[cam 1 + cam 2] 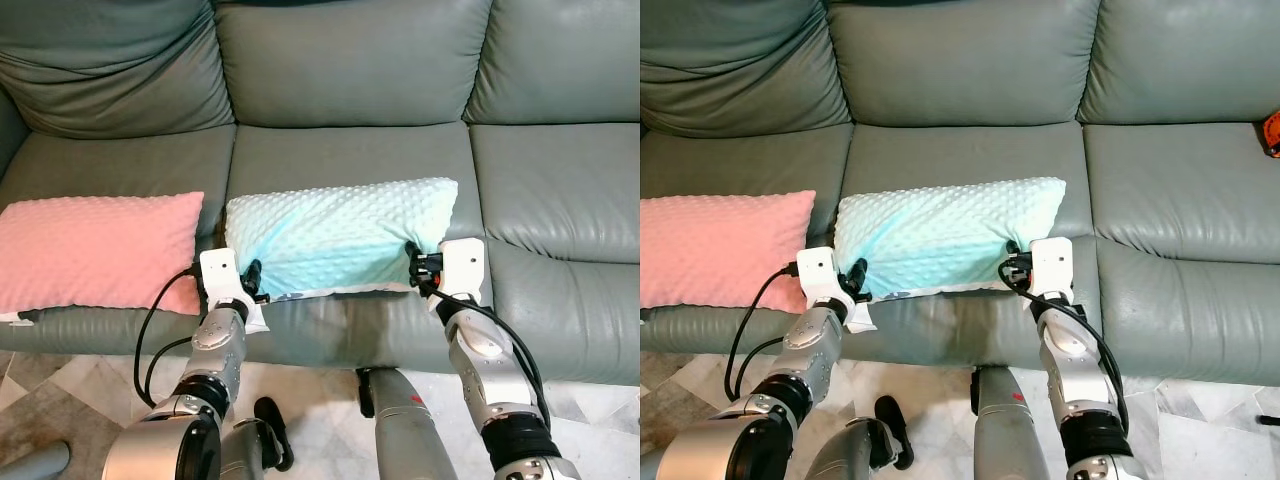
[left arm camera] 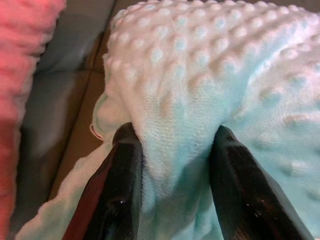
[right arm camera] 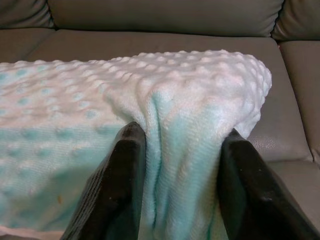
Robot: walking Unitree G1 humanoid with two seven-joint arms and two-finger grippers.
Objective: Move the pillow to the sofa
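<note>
Both arms reach forward; left gripper (image 2: 172,170) and right gripper (image 3: 182,175) pinch pillow (image 1: 340,235), seemingly on sofa (image 1: 350,150).

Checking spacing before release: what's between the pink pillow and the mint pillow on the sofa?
A bare strip of grey sofa cushion separates the pink pillow from the mint pillow, seen in both eye views.

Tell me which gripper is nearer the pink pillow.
Left. The left gripper clamps the mint pillow at the end beside the pink pillow; the right gripper clamps its far end.
</note>
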